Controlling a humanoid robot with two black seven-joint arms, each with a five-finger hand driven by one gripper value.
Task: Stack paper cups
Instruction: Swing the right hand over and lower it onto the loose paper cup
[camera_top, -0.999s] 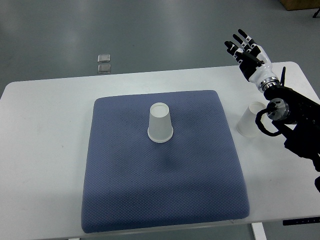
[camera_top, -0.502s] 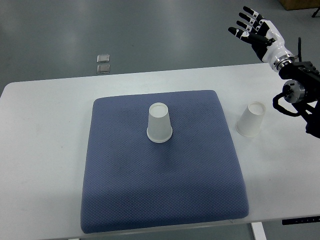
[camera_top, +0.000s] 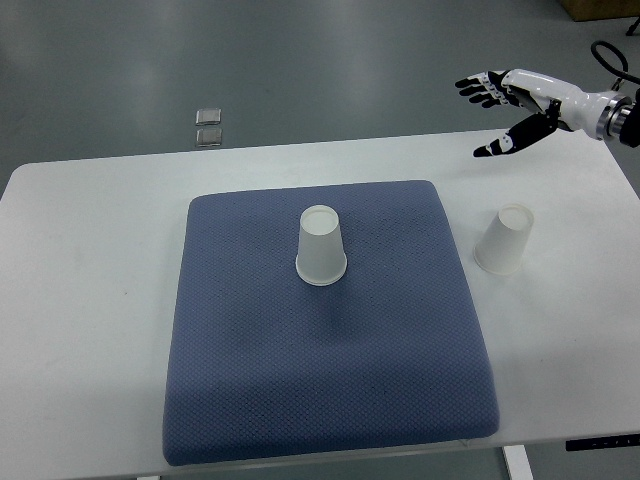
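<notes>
White desk (camera_top: 90, 300), rectangular with rounded corners, spanning nearly the full width of the view. Blue-grey textured mat (camera_top: 330, 380) lying flat on the desk, roughly square, covering the middle and reaching almost to the desk's near edge. Upside-down white paper cup (camera_top: 321, 246) standing on the mat, a little toward the mat's far edge from its middle. Second white paper cup (camera_top: 503, 240), also upside down, standing directly on the bare desk just right of the mat's far right part, leaning slightly, apart from the mat's edge. Bare white surface left of the mat and beyond its far edge.
</notes>
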